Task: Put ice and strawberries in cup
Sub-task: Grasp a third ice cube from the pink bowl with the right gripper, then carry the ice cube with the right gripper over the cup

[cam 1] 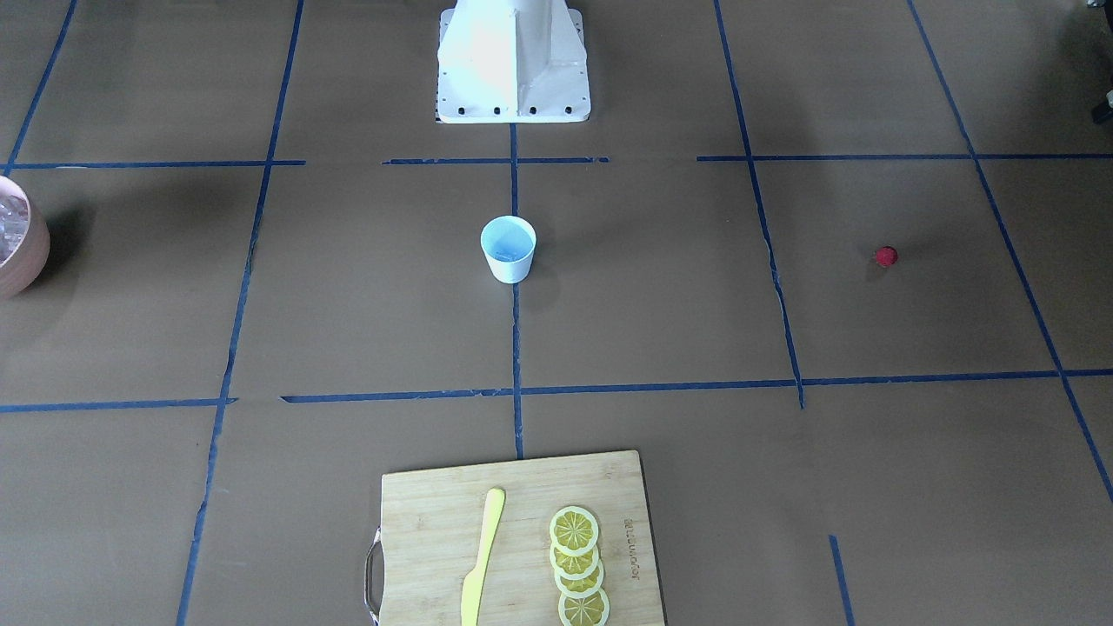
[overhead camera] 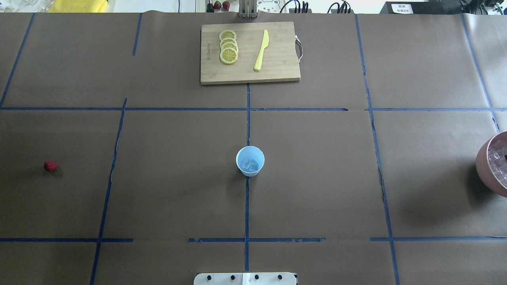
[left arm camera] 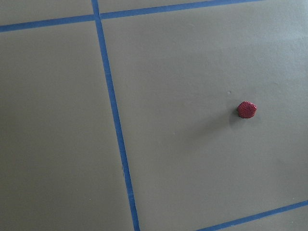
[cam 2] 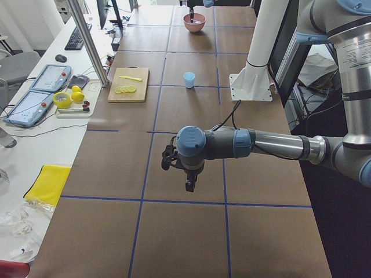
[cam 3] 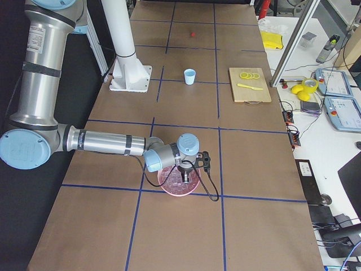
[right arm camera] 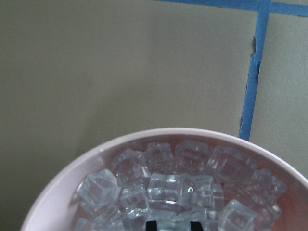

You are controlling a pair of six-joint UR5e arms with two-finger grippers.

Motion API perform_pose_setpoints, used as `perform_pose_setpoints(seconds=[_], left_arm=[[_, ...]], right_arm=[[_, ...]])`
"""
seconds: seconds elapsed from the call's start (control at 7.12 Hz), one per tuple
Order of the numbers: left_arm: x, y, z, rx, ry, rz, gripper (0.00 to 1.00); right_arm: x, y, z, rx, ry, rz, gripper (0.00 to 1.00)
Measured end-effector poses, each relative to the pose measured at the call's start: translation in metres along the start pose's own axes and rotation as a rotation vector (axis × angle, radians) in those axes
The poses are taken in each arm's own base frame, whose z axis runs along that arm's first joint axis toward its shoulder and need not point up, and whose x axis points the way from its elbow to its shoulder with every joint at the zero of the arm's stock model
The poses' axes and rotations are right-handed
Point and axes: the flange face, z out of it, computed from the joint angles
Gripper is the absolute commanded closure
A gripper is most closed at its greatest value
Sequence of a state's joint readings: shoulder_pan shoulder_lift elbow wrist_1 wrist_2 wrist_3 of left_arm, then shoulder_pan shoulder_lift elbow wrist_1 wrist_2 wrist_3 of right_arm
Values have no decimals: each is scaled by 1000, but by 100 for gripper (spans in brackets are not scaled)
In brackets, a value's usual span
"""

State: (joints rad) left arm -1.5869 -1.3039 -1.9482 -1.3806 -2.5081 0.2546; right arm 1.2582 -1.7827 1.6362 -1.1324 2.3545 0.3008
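The pale blue cup [overhead camera: 250,160] stands upright at the table's centre with a few clear ice cubes [overhead camera: 251,164] inside. One red strawberry [overhead camera: 50,166] lies alone on the paper far to my left, and it also shows in the left wrist view [left arm camera: 246,109]. My left gripper [cam 2: 189,184] hangs above that area, and I cannot tell whether it is open. My right gripper [right arm camera: 173,225] is down in the pink bowl [right arm camera: 62,192] of ice [right arm camera: 163,187]. Its dark fingertips [right arm camera: 151,225] stand about one cube apart with a cube between them.
A wooden cutting board [overhead camera: 277,71] with lemon slices [overhead camera: 228,47] and a yellow knife [overhead camera: 261,50] lies at the far edge. The bowl [overhead camera: 484,166] sits at the table's right end. Blue tape lines cross the brown paper.
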Motion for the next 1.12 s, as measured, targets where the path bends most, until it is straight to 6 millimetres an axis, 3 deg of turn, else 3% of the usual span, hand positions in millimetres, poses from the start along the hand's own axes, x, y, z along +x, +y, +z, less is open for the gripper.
perform_pose_setpoints(seconds=[0.28,0.56,0.84,1.12], left_arm=[[0,0,0,0,0,0,0],[0,0,-1,1,0,-1,0],[1,0,-1,2,1,-2,0],[1,0,-1,1,1,-2,0]], right_arm=[[-9,1,-31,58,-12,-2,100],[-47,-4,-78,119,-54,57,100],[-117,-8,-112,124,-155,196,100],[-236,-34,-123,75,-265,350,100]])
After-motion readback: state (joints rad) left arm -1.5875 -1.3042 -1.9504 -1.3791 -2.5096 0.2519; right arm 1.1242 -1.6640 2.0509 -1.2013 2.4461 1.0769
